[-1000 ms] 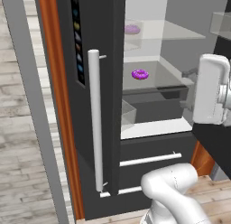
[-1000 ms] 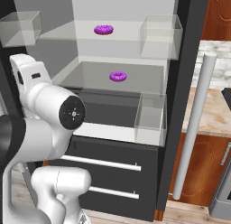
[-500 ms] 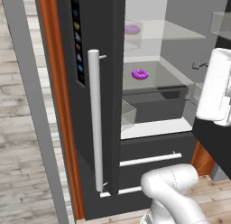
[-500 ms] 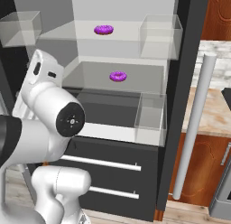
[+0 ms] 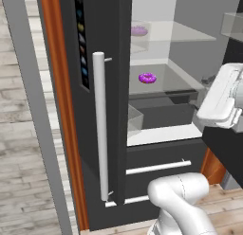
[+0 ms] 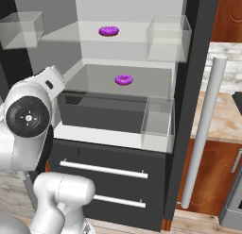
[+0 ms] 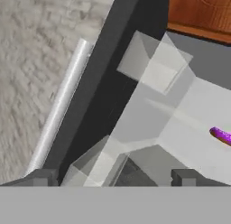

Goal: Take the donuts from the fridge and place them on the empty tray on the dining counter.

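The fridge (image 5: pixel 102 87) stands open, white inside with glass shelves. One purple donut (image 6: pixel 109 31) lies on the upper shelf, and a second donut (image 6: pixel 124 79) on the shelf below. Both appear in the left base view too: upper donut (image 5: pixel 139 31), lower donut (image 5: pixel 147 78). My gripper (image 7: pixel 115 177) is open with nothing between its fingers, and it looks into the fridge from the side. An edge of a donut (image 7: pixel 222 135) shows at the right of the hand view. My white arm (image 5: pixel 220 99) hangs in front of the fridge. The empty tray and the dining counter are out of view.
Clear bins sit on the insides of the doors. Dark drawers with white handles (image 6: pixel 104 169) lie below. Long white door handles (image 5: pixel 100 130) (image 6: pixel 203 134) flank the opening. A wooden cabinet with a stone top (image 6: pixel 222 120) stands to the right.
The arm has swung and the hand has tilted toward the fridge's inside. Both donuts lie where they were. The gripper has stayed open.
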